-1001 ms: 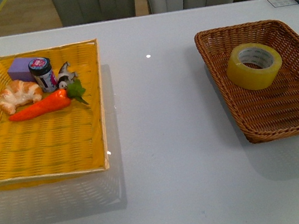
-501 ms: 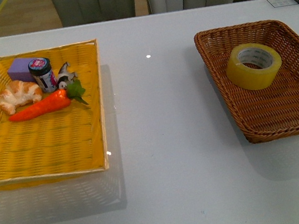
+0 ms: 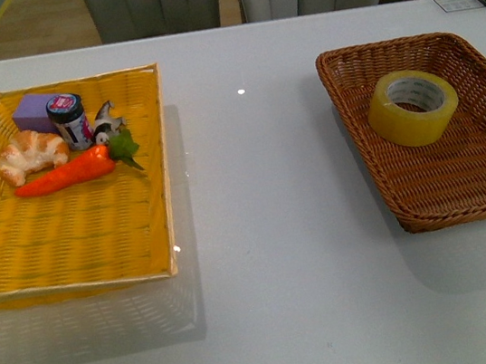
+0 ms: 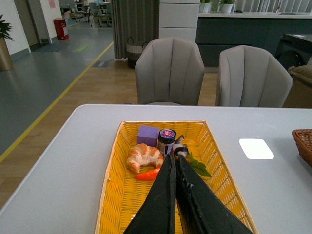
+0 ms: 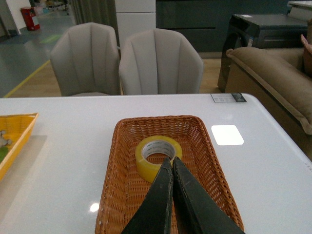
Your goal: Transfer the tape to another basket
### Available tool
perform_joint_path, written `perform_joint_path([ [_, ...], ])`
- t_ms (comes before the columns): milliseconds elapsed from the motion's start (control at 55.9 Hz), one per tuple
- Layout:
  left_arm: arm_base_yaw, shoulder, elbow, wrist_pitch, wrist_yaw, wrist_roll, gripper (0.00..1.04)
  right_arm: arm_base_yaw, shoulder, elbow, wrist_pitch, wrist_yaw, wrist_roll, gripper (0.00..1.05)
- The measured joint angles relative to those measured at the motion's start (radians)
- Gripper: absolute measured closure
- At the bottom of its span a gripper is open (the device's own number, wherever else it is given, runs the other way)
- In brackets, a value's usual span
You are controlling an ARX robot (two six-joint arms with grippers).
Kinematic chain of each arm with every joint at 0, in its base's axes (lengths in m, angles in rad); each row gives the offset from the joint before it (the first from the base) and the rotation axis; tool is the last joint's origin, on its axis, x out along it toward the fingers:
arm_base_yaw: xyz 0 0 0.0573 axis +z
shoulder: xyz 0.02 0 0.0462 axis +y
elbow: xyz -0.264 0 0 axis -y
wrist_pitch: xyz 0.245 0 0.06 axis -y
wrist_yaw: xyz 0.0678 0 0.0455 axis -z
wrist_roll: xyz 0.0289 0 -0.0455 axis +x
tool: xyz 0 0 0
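our right gripper (image 5: 171,163) hangs above the near part of the brown wicker basket (image 5: 117,195), its two black fingers pressed together with nothing between them. our left gripper (image 4: 174,158) is closed and empty as well, poised over the yellow woven tray (image 4: 113,195). neither arm shows in the front view.

the tape (image 3: 412,106) lies in the far half of the brown wicker basket, tipped a little, its white core open toward us; in the right wrist view the tape (image 5: 157,156) sits just beyond our closed fingertips. since it rests in this basket, we judge the yellow tray is where it should go, so the step in hand is the pick.

to do it well, we should spread the right fingers wide first, then come down with one finger into the core and the other outside the wall, pinching the wall of the roll. we should stay clear of the sloping wicker sides. on the tray, the croissant (image 3: 31,153), carrot (image 3: 66,173), small jar (image 3: 69,120) and purple block (image 3: 34,111) crowd the far end; the near end looks the better landing spot.
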Motion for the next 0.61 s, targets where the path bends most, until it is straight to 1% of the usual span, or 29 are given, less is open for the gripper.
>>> perform_joint_path([
  [197, 0.000, 0.000, 0.000, 0.000, 0.000, 0.000, 1.03, 0.000, -0.194, -0.001, -0.177, 0.000, 0.000, 1.03],
  [608, 0.000, 0.000, 0.000, 0.000, 0.000, 0.000, 1.03, 0.000, -0.401, -0.001, -0.378, 0.000, 0.000, 1.03],
])
